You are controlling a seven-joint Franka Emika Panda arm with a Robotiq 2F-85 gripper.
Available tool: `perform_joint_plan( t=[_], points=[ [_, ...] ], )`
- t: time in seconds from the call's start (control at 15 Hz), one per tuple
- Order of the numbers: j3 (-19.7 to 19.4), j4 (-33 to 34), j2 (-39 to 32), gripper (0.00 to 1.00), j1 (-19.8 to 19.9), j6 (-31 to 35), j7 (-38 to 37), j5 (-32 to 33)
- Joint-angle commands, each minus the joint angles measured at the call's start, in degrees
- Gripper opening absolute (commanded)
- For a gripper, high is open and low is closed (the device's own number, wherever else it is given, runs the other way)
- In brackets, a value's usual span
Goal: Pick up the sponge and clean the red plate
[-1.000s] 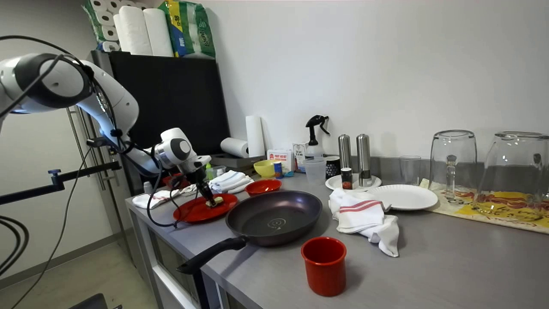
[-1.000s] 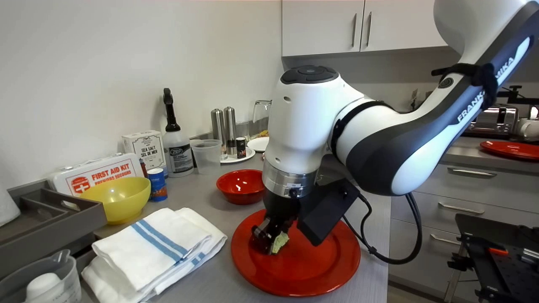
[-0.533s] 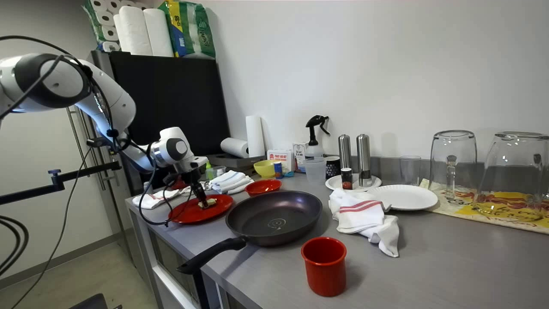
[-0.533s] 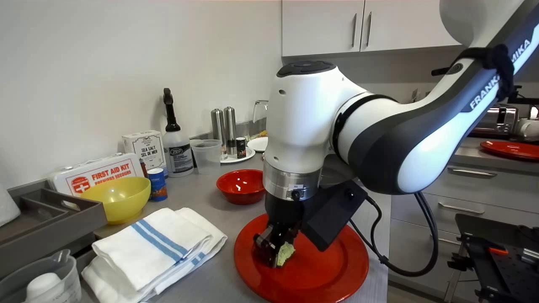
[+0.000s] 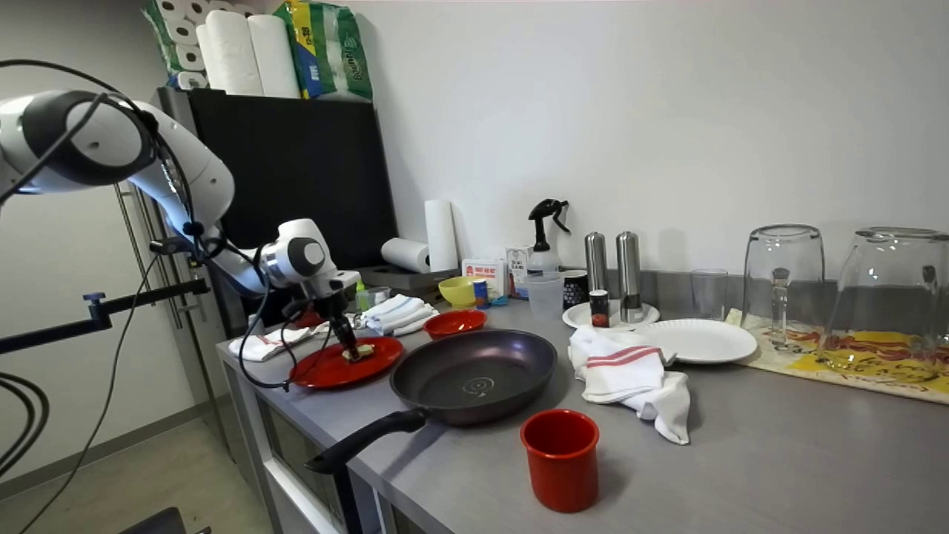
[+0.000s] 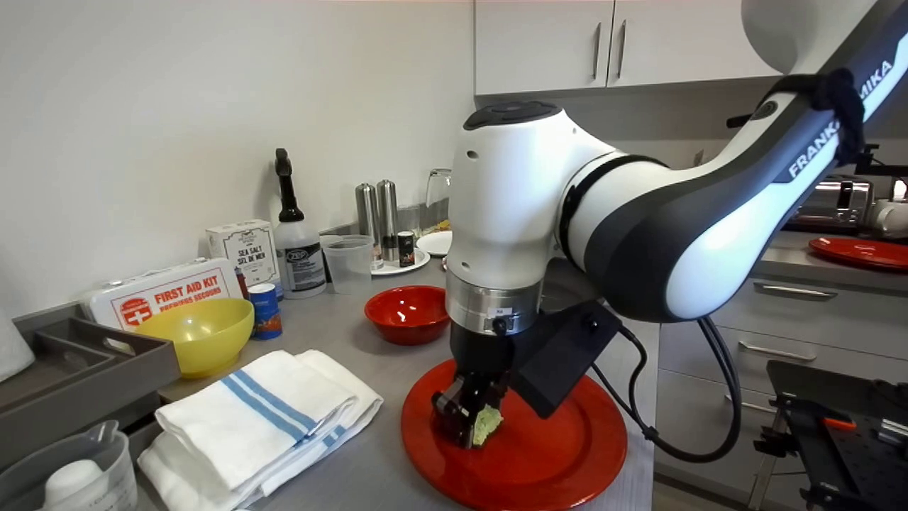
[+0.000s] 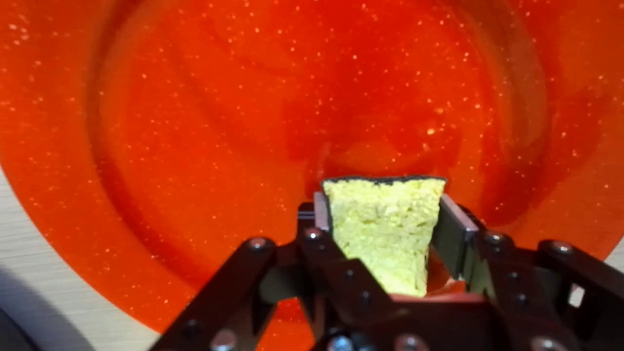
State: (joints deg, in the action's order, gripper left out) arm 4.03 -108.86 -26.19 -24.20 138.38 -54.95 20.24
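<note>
The hand [image 7: 387, 217] is clamped on the sponge [image 7: 380, 248]: its two flat pads [image 7: 458, 214] stand apart only by the sponge's breadth, one against either side. In both exterior views the sponge is down at the red plate [image 6: 553, 454], off its centre, and looks to be touching it. The sponge is a pale yellow-green block, pitted and porous, with a thin dark layer along its far edge in the wrist view; part of the hand covers its near end. The plate is round and glossy, its broad rim stepping down to a flat middle, with pale flecks across the surface. It lies on a smooth grey counter [image 5: 741, 460]. Near it are a deep, shiny red bowl [image 6: 406, 316], folded white towels [image 6: 262, 419] with blue stripes, and a dark frying pan [image 5: 474, 371], smooth inside, its long handle reaching over the counter's edge. A red cup [image 5: 561, 467] with a flared lip stands upright near a crumpled white cloth [image 5: 630, 371] striped in red.
</note>
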Motion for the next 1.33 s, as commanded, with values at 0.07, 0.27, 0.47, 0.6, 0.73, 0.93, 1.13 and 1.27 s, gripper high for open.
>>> perform_joint_plan(
  t=[0.07, 0.27, 0.47, 0.6, 0.73, 0.93, 1.13, 1.27],
  points=[
    [-1.28, -1.93, 1.27, 0.27, 0.65, -2.33, 0.49, -0.12],
    [-1.63, -2.42, 1.84, 0.27, 1.31, -2.82, 0.4, -0.07],
    [-1.53, -2.22, 1.62, 0.27, 1.68, -2.94, 0.4, -0.23],
    [-1.23, -2.01, 1.34, 0.27, 1.68, -2.85, 0.5, -0.52],
    [-0.9, -1.78, 1.08, 0.27, 1.54, -2.66, 0.64, -0.73],
    [-0.14, -1.61, 0.89, 0.27, 1.31, -2.44, 0.9, -1.18],
    [0.82, -1.36, 0.64, 0.27, 0.77, -2.21, 1.1, -1.3],
    [1.56, -1.09, 0.55, 0.27, 0.37, -2.1, 1.24, -1.38]
  ],
)
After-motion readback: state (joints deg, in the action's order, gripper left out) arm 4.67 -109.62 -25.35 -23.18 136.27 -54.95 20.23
